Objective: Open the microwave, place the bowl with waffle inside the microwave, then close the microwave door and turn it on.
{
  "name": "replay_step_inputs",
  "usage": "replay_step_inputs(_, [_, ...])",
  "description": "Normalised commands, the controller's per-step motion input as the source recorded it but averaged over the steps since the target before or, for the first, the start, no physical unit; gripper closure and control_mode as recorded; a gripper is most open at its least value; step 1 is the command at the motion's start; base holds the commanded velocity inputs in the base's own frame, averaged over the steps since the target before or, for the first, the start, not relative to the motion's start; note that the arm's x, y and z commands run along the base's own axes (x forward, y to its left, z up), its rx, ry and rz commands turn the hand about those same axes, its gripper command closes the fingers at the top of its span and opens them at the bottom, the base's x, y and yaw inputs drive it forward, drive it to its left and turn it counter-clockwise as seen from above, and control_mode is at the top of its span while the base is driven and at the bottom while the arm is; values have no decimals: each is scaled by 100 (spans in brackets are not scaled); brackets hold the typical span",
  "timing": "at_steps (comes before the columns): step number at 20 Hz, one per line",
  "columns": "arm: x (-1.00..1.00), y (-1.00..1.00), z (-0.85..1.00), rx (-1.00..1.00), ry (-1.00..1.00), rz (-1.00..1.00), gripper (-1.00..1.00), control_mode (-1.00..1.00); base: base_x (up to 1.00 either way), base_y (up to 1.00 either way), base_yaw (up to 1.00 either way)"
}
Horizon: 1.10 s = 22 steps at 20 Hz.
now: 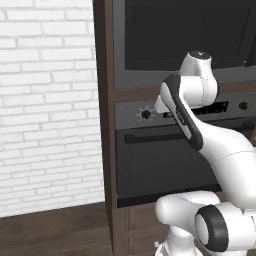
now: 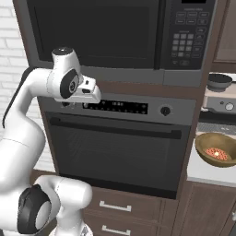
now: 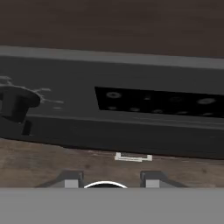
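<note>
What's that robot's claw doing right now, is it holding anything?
End effector: open, holding nothing; its two fingertips stand apart, facing the oven's control panel.

light: even, soft, no glare | shadows: faint | focus: hand view perhaps slightly blurred

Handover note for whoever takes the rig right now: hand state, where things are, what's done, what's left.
Hand: open, empty, facing the oven control strip, touching nothing.
Microwave: above the oven, microwave door shut.
Bowl with waffle: on the counter right of the oven.
Done: nothing yet.
Left: open the door, put the bowl in, close it, switch on.
</note>
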Motion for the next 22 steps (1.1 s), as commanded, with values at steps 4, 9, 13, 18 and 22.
replay_step_inputs(4, [-16, 0, 1, 0, -6, 0, -100, -100, 0, 0, 0])
replay_step_inputs(9, [-79, -28, 31, 0, -51, -1, -100, -100, 0, 0, 0])
replay_step_inputs(13, [-69, -40, 42, 1, -66, -4, -100, -100, 0, 0, 0])
replay_step_inputs(18, [-20, -53, 16, 3, -26, -2, -100, -100, 0, 0, 0])
replay_step_inputs(22, [25, -84, 6, 6, 0, 0, -100, -100, 0, 0, 0])
